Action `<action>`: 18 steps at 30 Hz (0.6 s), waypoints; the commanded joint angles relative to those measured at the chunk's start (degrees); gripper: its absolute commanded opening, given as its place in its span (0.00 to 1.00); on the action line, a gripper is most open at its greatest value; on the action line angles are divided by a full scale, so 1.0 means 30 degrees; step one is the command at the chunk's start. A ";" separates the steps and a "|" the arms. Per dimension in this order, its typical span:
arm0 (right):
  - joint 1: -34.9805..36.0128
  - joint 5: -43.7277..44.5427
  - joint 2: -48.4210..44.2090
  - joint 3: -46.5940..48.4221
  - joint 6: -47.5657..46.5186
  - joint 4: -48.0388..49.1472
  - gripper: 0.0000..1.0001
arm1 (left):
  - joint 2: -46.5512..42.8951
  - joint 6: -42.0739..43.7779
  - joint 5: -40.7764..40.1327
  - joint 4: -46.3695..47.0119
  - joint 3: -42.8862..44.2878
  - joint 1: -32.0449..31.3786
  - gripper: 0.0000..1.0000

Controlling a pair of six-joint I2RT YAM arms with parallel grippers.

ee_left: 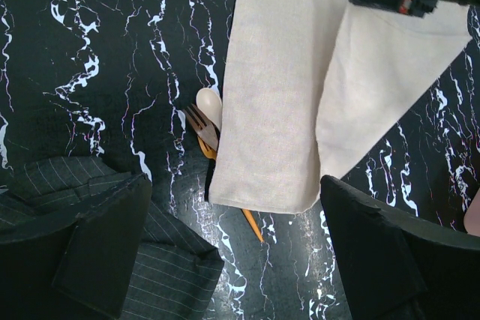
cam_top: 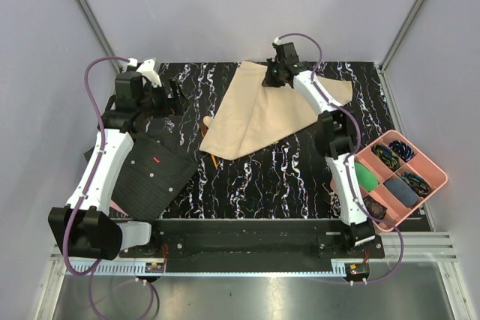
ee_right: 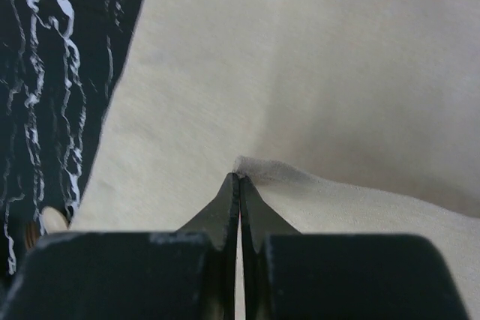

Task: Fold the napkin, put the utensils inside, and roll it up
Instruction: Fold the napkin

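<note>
Napkin (cam_top: 262,114) lay beige, smooth, folded double. Right hand (ee_right: 238,177) clamped a small raised ridge of it. Left hand (ee_left: 232,211), fingers spread wide, hovered left of the napkin.

Beige napkin (cam_top: 251,121) lay partly folded on the table, one spot pinched. Small wooden utensils (ee_left: 206,121) poked out beneath its edge.

L arm (cam_top: 101,162) & R arm (cam_top: 349,185), white link shells, black joints, purple cables (cam_top: 300,34), black tapered fingers (ee_right: 221,211)
</note>
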 commanded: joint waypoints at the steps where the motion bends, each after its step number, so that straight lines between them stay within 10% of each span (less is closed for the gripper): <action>1: 0.0358 -0.0670 0.2630 0.4732 0.1856 0.1058 0.00 | 0.0108 0.0052 0.0260 0.0497 -0.0051 0.0113 0.97; 18: 0.0359 -0.0760 0.7087 0.7463 0.6546 1.2864 0.00 | 0.0518 0.0023 0.0376 0.0526 -0.0080 0.0113 0.97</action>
